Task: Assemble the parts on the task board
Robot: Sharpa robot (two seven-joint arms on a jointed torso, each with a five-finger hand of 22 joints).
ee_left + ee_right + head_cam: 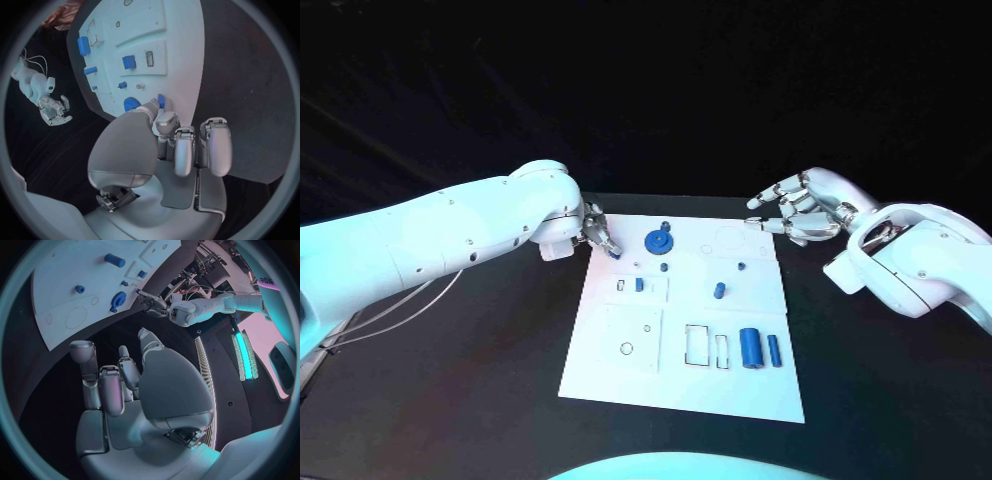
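On the black table (473, 380) lies the white task board (682, 390), and its recesses serve as the only holders here: near the robot's edge two blue cylinders (750, 347) lie side by side, just beside two outlined rectangular slots that hold nothing; a small blue piece (639, 284) stands in a little rectangular pocket toward the board's left side, and a short blue peg (720, 291) sits near the middle. At the far end a blue gear (658, 240) lies flat on the board. The left hand (597, 232) reaches over the board's far left corner, and in the left wrist view its thumb and a fingertip pinch a small blue part (160, 100) just above the board's surface, the other fingers (214, 145) curled alongside. The right hand (798, 210) hovers off the board's far right corner, above the dark table, fingers apart and gently curved, holding nothing. No readable writing shows on the board; the marks are only thin outlines of circles and rectangles.
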